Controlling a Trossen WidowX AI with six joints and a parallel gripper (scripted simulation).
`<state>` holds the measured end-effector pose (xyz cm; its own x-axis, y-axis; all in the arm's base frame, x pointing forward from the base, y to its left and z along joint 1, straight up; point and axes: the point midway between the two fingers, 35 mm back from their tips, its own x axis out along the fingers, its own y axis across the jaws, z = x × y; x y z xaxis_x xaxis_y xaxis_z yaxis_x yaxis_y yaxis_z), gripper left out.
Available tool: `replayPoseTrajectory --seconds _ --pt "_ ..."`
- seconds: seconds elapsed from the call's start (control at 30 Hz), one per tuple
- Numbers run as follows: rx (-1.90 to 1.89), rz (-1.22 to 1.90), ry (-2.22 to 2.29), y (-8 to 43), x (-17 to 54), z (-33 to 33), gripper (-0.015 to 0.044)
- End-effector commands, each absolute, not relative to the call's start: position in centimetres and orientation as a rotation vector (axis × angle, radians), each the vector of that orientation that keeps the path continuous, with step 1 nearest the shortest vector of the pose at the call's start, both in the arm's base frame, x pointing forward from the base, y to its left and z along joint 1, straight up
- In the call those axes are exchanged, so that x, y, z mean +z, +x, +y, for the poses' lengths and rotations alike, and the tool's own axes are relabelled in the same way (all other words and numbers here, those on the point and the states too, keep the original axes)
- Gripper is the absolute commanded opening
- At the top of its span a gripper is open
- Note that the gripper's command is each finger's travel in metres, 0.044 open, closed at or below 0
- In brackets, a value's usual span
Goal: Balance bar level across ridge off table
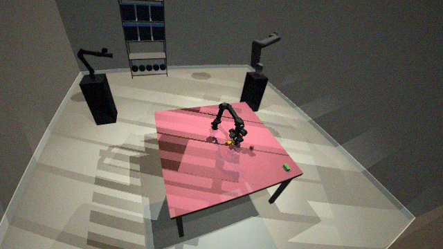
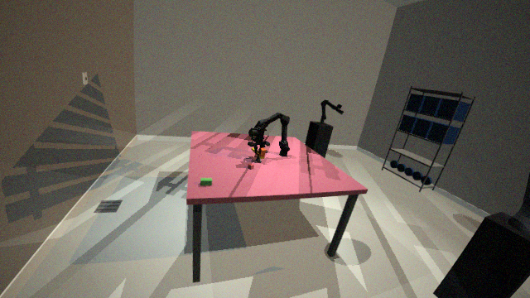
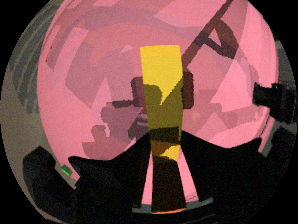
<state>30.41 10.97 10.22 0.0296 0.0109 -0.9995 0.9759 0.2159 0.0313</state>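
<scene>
Overhead, tool (image 1: pixel 237 142) (image 2: pixel 257 159) (image 3: pixel 164 135) pinching yellow bar (image 1: pixel 229 142) (image 3: pixel 162 75) (snugly), shelf unit (image 1: pixel 147 41) (image 2: pixel 443 129) holding blue bins (image 1: pixel 150 32) (image 2: pixel 431 117)

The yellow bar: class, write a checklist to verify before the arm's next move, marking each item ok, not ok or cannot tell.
1. Gripper shut on the yellow bar: ok.
2. Green block well away from the gripper: ok.
3. Ridge plainly identified under the bar: cannot tell.
4. Bar level and off the table: cannot tell; too small.
5. Bar released: not ok; it is in the gripper's grip.
</scene>
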Motion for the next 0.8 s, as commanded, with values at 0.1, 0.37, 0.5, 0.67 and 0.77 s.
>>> replayPoseTrajectory --seconds 0.1,0.37,0.5,0.67,0.77 --pt "-1.024 1.285 1.071 30.43 10.12 10.99 0.0000" --pt "-1.024 1.285 1.071 30.42 10.05 10.99 0.0000" --pt "-1.024 1.285 1.071 30.41 10.02 10.98 0.0000" --pt "-1.024 1.285 1.071 30.41 9.98 10.98 0.0000" --pt "-1.024 1.285 1.071 30.41 9.95 10.98 0.0000"
